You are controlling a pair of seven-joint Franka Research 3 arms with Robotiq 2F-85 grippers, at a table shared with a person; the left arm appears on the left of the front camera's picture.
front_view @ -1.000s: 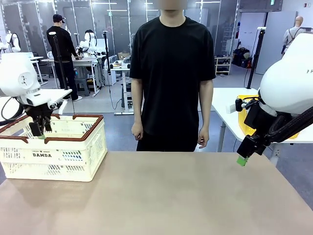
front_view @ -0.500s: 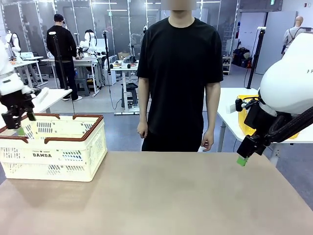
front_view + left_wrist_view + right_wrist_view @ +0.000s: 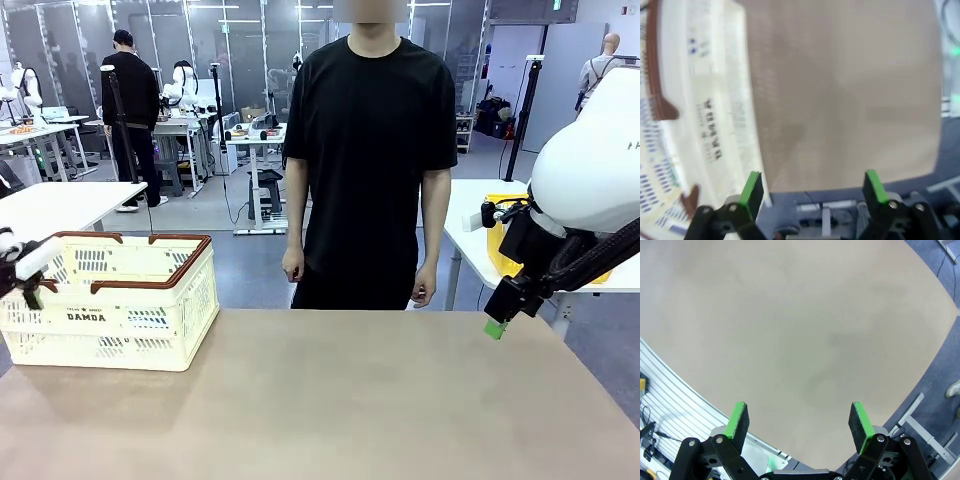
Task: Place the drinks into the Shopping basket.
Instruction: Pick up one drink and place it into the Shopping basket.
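Note:
The Shopping basket point(image 3: 110, 300), cream lattice with a brown rim, stands on the table's far left; its printed side point(image 3: 710, 130) runs down the left of the left wrist view. The drinks are hidden; bluish patches behind the lattice are too unclear to name. My left gripper point(image 3: 812, 184) is open with nothing between its green pads, hanging off the table's left edge beside the basket. Part of that arm point(image 3: 20, 268) shows at the picture's left edge. My right gripper point(image 3: 497, 324) point(image 3: 799, 420) is open and empty over the table's right edge.
The brown tabletop point(image 3: 340, 400) lies bare between the basket and the right arm. A person in a black shirt point(image 3: 370, 150) stands at the far side with both hands down. A yellow basket point(image 3: 497, 240) sits on a white table behind my right arm.
My left arm has swung from above the basket down and out to the picture's left edge, with its jaws open throughout. The right arm has stayed still. The person has shifted slightly right.

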